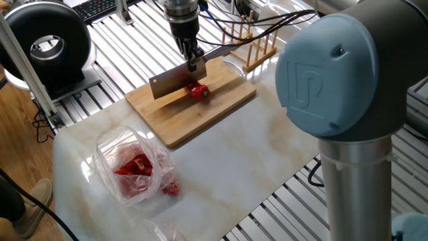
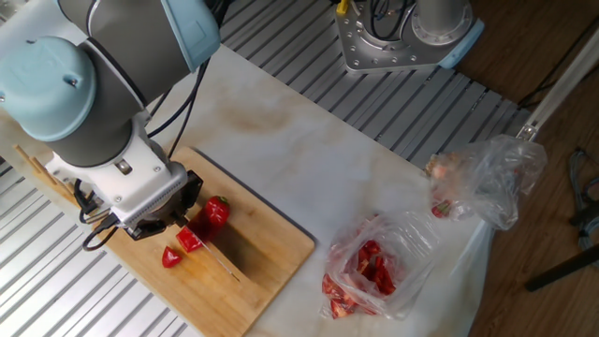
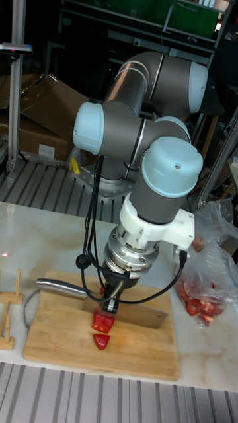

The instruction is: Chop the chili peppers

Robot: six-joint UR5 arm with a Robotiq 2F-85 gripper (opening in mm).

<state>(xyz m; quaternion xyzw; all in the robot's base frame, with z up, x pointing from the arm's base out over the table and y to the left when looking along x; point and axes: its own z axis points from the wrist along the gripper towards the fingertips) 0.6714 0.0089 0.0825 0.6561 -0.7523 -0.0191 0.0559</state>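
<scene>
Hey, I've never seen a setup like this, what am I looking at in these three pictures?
This is one robot arm at a marble-look table, photographed from three sides: two cameras look down from opposite ends, and a tall picture faces the arm. Its hand grips a cleaver, blade down on a wooden cutting board. On the board lies a red chili pepper, with cut pieces beside the blade. Off the board sits a clear plastic bag holding more red pieces. A small wooden rack stands behind the board.
</scene>
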